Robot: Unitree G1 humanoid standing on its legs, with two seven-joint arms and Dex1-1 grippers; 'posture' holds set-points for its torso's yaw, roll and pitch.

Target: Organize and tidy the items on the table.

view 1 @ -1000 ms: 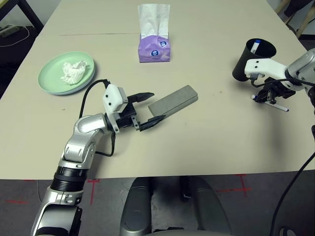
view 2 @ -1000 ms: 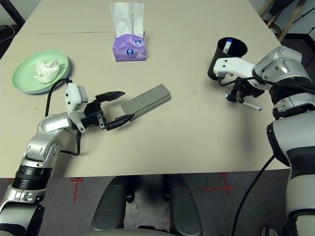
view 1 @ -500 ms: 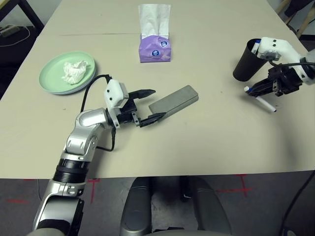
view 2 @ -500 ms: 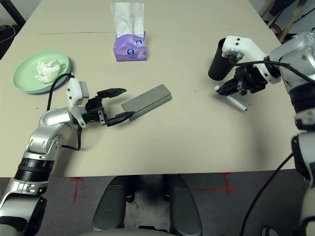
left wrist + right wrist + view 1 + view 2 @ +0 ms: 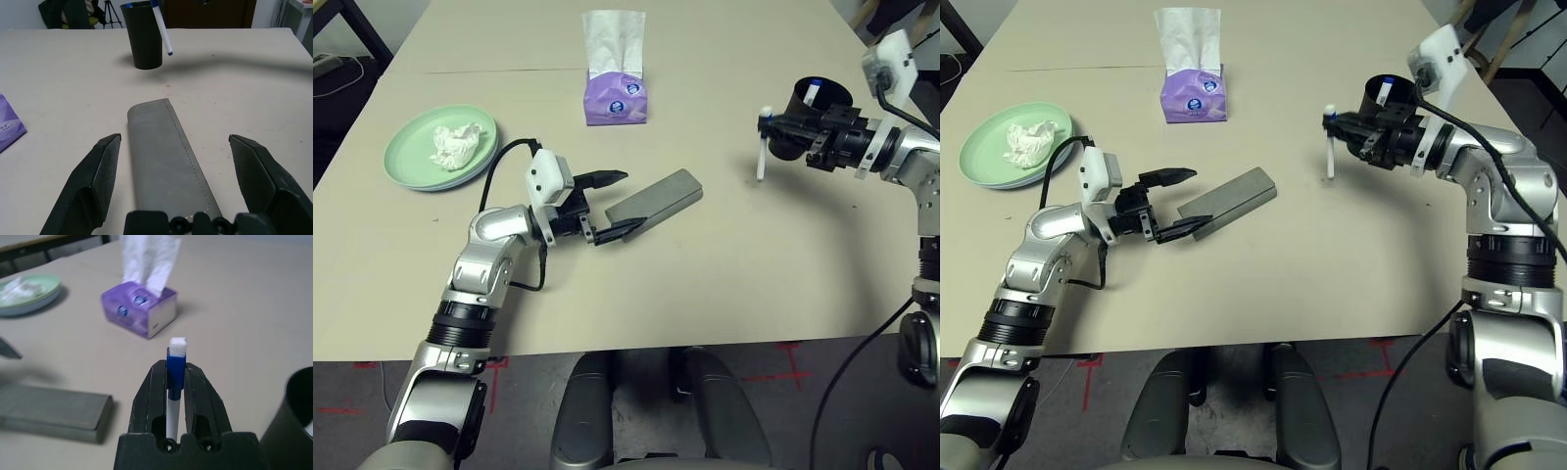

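Bare tabletop (image 5: 724,274) lies between the arms. The left claw (image 5: 617,202) gapes wide around the grey glasses case (image 5: 656,199); the right claw (image 5: 773,125) pinches a pen (image 5: 762,147) beside the black cup (image 5: 803,127).

Right gripper (image 5: 1340,125) pinches a pen (image 5: 1330,145) beside the black cup (image 5: 1383,98).

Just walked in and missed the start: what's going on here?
A robot is tidying a table. Its right end effector is shut on a pen, held above the table beside the black cup. Its left end effector is open around the end of the grey case. A tissue lies on the plates.
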